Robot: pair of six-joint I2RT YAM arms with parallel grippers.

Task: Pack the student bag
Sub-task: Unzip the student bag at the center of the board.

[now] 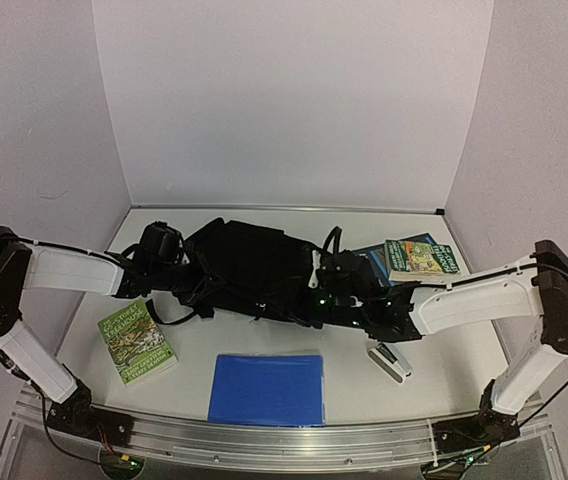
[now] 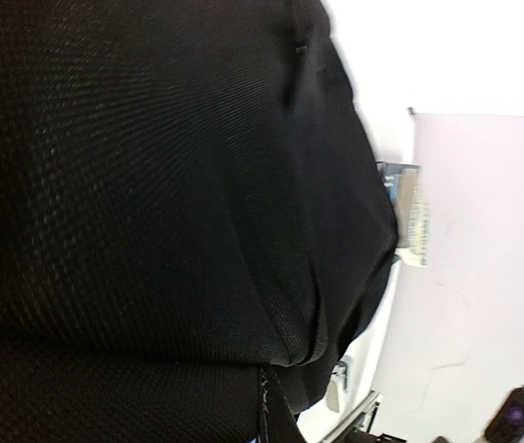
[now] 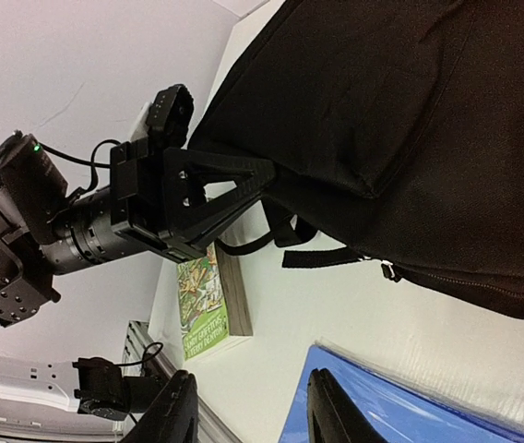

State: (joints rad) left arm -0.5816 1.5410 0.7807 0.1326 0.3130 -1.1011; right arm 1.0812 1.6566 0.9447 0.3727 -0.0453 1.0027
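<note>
Right wrist: bag [image 3: 410, 120] against left claw [image 3: 267, 175]

left arm [image 1: 69, 268]: white shells, black joints | right arm [image 1: 469, 300]: same white and black, green lights at wrist | left claw [image 3: 264, 175]: black, triangular cut-out frame, round screw holes | cables [image 3: 82, 160]: thin black loops

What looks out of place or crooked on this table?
Nothing spilled or damaged. At the back right, a green-covered book sits crooked across a blue book; the student bag lies slumped flat.
</note>
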